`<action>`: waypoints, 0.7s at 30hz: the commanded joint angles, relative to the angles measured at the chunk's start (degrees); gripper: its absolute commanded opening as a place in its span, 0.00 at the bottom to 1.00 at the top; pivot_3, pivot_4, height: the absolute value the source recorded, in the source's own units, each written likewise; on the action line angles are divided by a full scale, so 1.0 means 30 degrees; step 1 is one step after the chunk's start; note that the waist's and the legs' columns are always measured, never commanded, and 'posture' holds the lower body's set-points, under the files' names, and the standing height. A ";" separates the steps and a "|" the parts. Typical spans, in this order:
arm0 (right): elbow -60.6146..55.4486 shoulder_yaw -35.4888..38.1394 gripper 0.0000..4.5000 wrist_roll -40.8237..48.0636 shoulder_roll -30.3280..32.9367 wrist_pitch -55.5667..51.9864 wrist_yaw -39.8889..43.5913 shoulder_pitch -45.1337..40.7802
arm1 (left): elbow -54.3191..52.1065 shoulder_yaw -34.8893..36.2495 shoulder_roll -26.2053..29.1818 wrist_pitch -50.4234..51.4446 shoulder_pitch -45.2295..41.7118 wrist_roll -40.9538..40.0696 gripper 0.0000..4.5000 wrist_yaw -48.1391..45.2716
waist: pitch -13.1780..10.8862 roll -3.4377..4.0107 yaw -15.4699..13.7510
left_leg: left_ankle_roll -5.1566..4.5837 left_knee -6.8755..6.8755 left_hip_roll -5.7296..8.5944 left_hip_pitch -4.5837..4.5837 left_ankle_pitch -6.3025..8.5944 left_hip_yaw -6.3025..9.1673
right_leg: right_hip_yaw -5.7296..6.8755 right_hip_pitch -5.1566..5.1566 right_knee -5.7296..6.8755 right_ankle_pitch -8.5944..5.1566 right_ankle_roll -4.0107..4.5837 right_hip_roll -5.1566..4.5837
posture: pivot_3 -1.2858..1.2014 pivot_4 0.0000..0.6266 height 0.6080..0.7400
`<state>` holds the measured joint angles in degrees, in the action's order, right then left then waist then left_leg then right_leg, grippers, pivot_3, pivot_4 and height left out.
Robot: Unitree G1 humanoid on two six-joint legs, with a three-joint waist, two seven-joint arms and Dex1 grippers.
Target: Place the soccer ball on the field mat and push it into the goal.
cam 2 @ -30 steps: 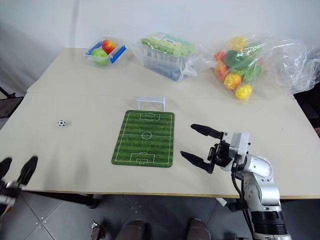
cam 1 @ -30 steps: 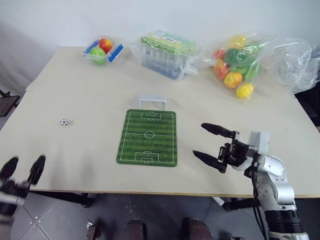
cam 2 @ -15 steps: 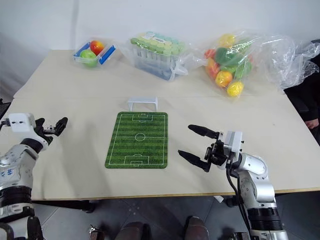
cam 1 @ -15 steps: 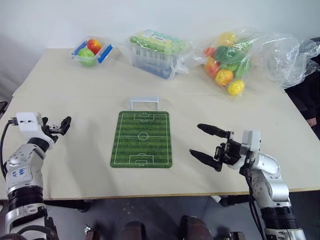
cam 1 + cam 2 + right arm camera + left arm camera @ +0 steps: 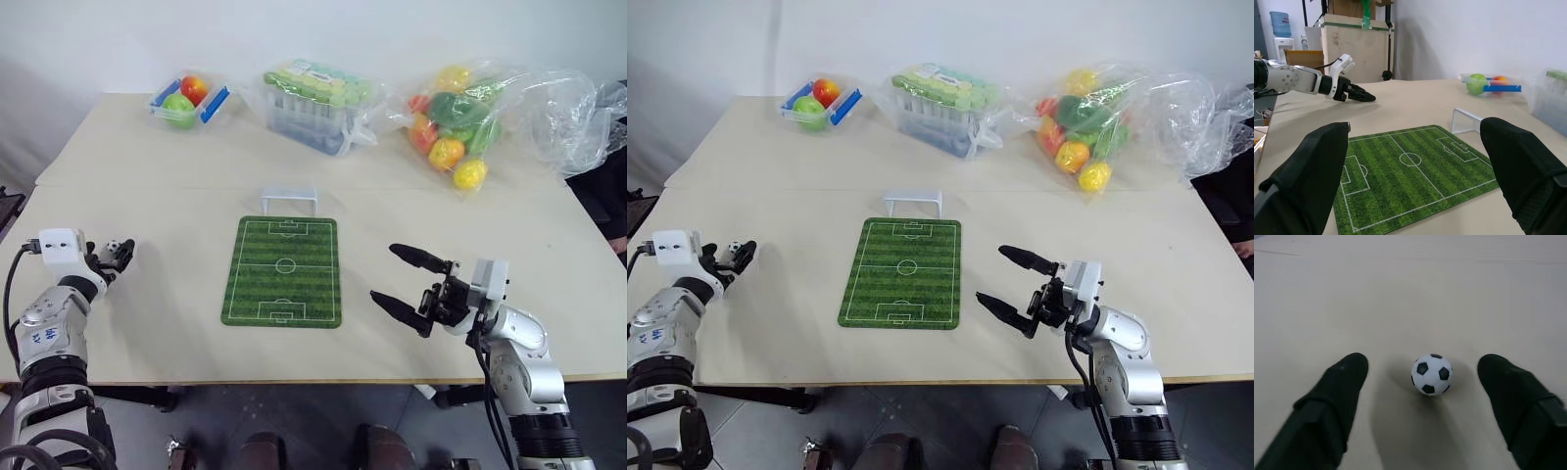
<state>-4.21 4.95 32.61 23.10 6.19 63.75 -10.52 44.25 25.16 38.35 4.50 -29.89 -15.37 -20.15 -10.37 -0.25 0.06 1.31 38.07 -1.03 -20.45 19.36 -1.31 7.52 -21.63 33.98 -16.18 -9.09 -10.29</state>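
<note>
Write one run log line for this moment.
left gripper: open around tiny black-and-white soccer ball, no contact | right gripper: open, empty

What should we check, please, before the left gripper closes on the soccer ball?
1. Soccer ball lies between the two fingers of the left gripper: ok.
2. Fingers apart with a gap on each side of the ball, not yet touching it: ok.
3. Ball resting on the table, not rolling: cannot tell.
4. Field mat lying flat and free for the ball: ok.
5. Goal upright at the mat's far end, its opening facing the mat: ok.
6. Right gripper open and off to the mat's side, away from the left arm's way to the mat: ok.
</note>
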 commanded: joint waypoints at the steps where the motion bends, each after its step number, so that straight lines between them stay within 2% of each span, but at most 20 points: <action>1: -0.1099 0.0064 1.00 0.0186 -0.0012 0.0104 -0.0256 0.0023 | 0.0374 -0.0221 0.0216 -0.0654 -0.0468 0.0247 0.57 -0.0124 | 0.0000 0.0000 0.0008 | 0.0000 0.0000 0.0000 0.0000 0.0000 0.0000 | 0.0001 0.0000 0.0001 0.0000 0.0000 0.0000 | 0.52 0.24 1.00; 6: -0.1517 -0.0015 1.00 0.0306 0.0015 -0.0260 -0.0565 -0.0026 | 0.1355 -0.0333 0.0224 -0.1317 -0.0532 0.0180 0.20 -0.0344 | 0.0000 0.0000 0.0049 | 0.0000 -0.0001 0.0000 0.0001 0.0000 -0.0002 | 0.0000 0.0000 0.0001 0.0000 0.0000 0.0000 | 0.52 0.24 1.00; 8: -0.1535 -0.0016 1.00 0.0287 -0.0001 -0.0317 -0.0628 -0.0089 | 0.1581 -0.0347 0.0282 -0.1604 -0.0435 0.0181 0.19 -0.0503 | 0.0001 -0.0002 0.0036 | 0.0000 0.0000 0.0000 0.0006 0.0000 -0.0002 | -0.0001 0.0000 0.0005 0.0000 -0.0001 0.0000 | 0.52 0.24 1.00; 13: -0.1477 0.0086 1.00 0.0138 0.0081 -0.0225 -0.0797 -0.0498 | -0.1142 0.0575 0.0136 -0.3683 0.0853 -0.2053 0.19 -0.4683 | 0.0001 -0.0002 0.0069 | 0.0000 0.0000 -0.0003 0.0005 0.0000 -0.0008 | -0.0003 -0.0002 0.0004 0.0000 0.0000 0.0001 | 0.52 0.24 1.00; 17: -0.0966 0.1040 1.00 0.0689 0.1286 -0.0279 0.0289 -0.0689 | -0.7461 0.0020 0.0887 -0.1851 0.3590 -0.5228 0.19 -1.1060 | -0.0002 -0.0008 0.0065 | -0.0001 0.0001 -0.0007 0.0001 0.0000 -0.0014 | -0.0011 -0.0004 0.0000 0.0000 0.0000 -0.0002 | 0.52 0.24 1.00; 19: -0.0969 0.1647 1.00 0.1390 0.2746 -0.0497 0.2137 0.0020 | -1.1328 -0.1993 0.1779 -0.0237 0.4678 -0.6062 0.19 -1.4409 | -0.0013 -0.0021 -0.0116 | -0.0003 0.0002 -0.0010 0.0000 0.0003 -0.0012 | -0.0011 -0.0001 -0.0002 0.0000 0.0000 -0.0004 | 0.52 0.24 1.00; 21: -0.0981 0.1723 1.00 0.1720 0.3751 -0.0483 0.3681 0.0537 | -1.3015 -0.3389 0.2047 0.0505 0.4906 -0.5915 0.19 -1.5484 | -0.0023 0.0000 -0.0427 | -0.0015 0.0011 -0.0005 -0.0017 0.0011 0.0001 | 0.0004 0.0005 -0.0013 0.0000 0.0000 -0.0010 | 0.52 0.24 1.00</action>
<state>-6.16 8.77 35.59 33.48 4.64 71.08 -9.44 10.46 17.87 44.08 4.24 -15.09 -31.67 -62.86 -10.44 -0.25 -1.23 1.22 38.16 -1.05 -20.49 19.42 -1.34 7.50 -21.60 33.93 -16.18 -9.09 -10.32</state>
